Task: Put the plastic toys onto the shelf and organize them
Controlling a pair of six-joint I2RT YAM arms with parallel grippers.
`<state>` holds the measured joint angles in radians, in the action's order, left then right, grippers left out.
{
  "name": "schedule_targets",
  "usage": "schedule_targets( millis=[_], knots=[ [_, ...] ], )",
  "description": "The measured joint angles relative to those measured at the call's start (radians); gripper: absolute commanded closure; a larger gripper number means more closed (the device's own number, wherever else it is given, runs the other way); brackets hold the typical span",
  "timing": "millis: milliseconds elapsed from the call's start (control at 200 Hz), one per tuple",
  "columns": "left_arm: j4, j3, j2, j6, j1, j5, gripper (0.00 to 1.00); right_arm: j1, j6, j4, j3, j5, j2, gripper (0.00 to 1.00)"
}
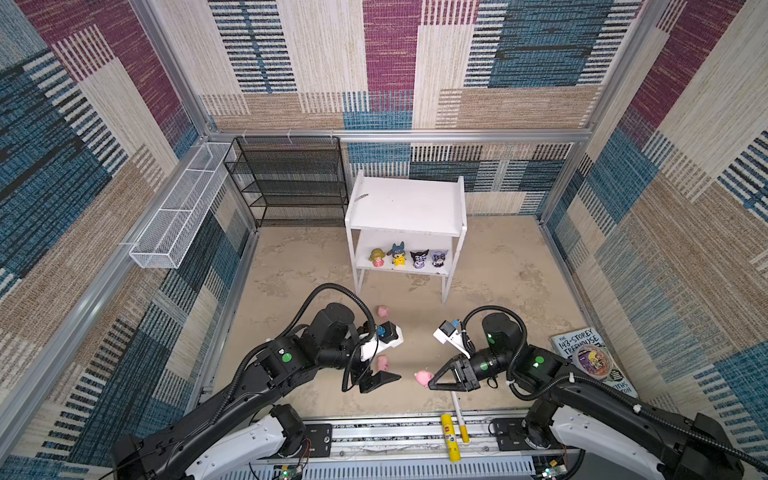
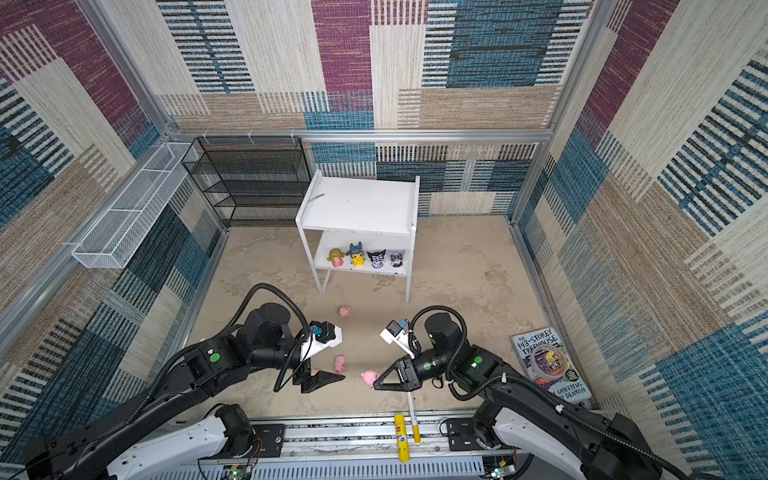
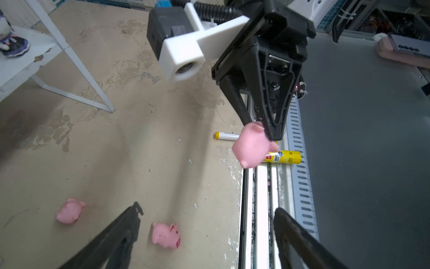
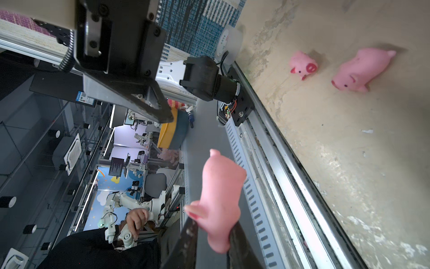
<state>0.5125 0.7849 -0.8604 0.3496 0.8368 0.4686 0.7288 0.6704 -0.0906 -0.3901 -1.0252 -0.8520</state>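
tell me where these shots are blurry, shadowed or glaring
Both top views: evenly lit, wall posts splay outward. Left wrist view: open left hand is dark and soft; broad shadows cross the beige tabletop; glare whitens the metal rail. Right wrist view: held pink plastic pig slightly soft.

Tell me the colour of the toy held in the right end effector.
The pig in the right end effector is plain pink, clearest in the right wrist view.

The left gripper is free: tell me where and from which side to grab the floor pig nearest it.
Grip the pig across its plump flanks, behind the head, coming straight down with the open left gripper. It lies low on the floor; snout, ears and feet are small and would likely slip, while the round body offers most hold.
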Motion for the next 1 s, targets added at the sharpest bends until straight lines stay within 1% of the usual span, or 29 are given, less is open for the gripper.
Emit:
schedule_targets(
  millis=[55, 185, 265, 351, 451, 521, 636, 811, 901, 997],
  knots=[
    [-0.003, -0.008, 0.009, 0.033, 0.004, -0.028, 0.07, -0.027, 0.025, 0.043, 0.06, 0.003, -0.001, 0.77],
    [-0.031, -0.044, 0.053, 0.079, 0.003, -0.063, 0.04, -0.09, 0.129, 0.19, 0.205, 0.008, -0.025, 0.76],
    [-0.052, -0.069, 0.064, 0.106, 0.003, -0.06, 0.04, -0.096, 0.157, 0.277, 0.223, -0.007, -0.06, 0.76],
    [-0.06, -0.076, 0.039, 0.135, 0.003, -0.041, 0.05, -0.102, 0.179, 0.361, 0.227, -0.023, -0.093, 0.76],
    [-0.06, -0.058, -0.018, 0.151, 0.003, -0.035, 0.06, -0.14, 0.192, 0.395, 0.234, -0.016, -0.137, 0.76],
    [-0.064, -0.055, -0.024, 0.151, 0.003, -0.031, 0.06, -0.175, 0.197, 0.417, 0.238, 0.005, -0.194, 0.76],
    [-0.08, -0.072, 0.006, 0.151, 0.003, -0.026, 0.06, -0.192, 0.183, 0.446, 0.158, 0.047, -0.366, 0.77],
    [-0.099, -0.118, 0.109, 0.151, 0.003, -0.05, 0.05, -0.193, 0.165, 0.541, 0.03, 0.082, -0.635, 0.78],
    [-0.106, -0.135, 0.154, 0.151, 0.004, -0.071, 0.05, -0.193, 0.149, 0.536, -0.016, 0.097, -0.71, 0.77],
    [-0.109, -0.142, 0.179, 0.151, 0.004, -0.073, 0.05, -0.193, 0.13, 0.493, -0.055, 0.13, -0.73, 0.75]
  ],
)
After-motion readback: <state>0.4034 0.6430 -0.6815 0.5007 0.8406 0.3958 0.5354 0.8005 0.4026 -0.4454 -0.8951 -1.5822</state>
